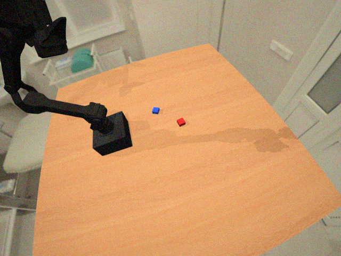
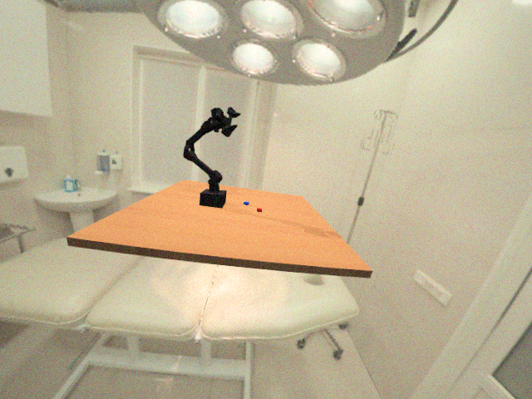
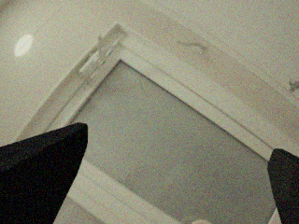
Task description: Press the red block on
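Nearest the camera, in the wrist view, two dark fingertips of our claw [image 2: 233, 121] [image 3: 177, 142] are framing the picture's left and right edges, spread wide apart with nothing between them. Beyond them we are seeing only pale wall and a framed grey pane, so neither block is showing there.

Our arm [image 1: 64, 107] [image 2: 199, 162] is rising from its black base [image 1: 111, 140] [image 2: 212, 198] and holding the claw high over the worktop [image 1: 176, 192] [image 2: 214, 236]. The red block [image 1: 180, 121] [image 2: 258, 209] is lying on that worktop, out in front of the base, well below the claw and farther out from the base than the blue block [image 1: 155, 110] [image 2: 246, 203]. The two blocks are resting near each other, apart. We are judging that the coming move is turning on this drop: the claw is needing to tip downward and reach out to the red one first.

Seen from above, the red block is looking roughly square, so we are finding no clear long axis. The upper arm is running off the top view's corner, and both blocks are appearing too small for us to make out any connecting studs or sockets.
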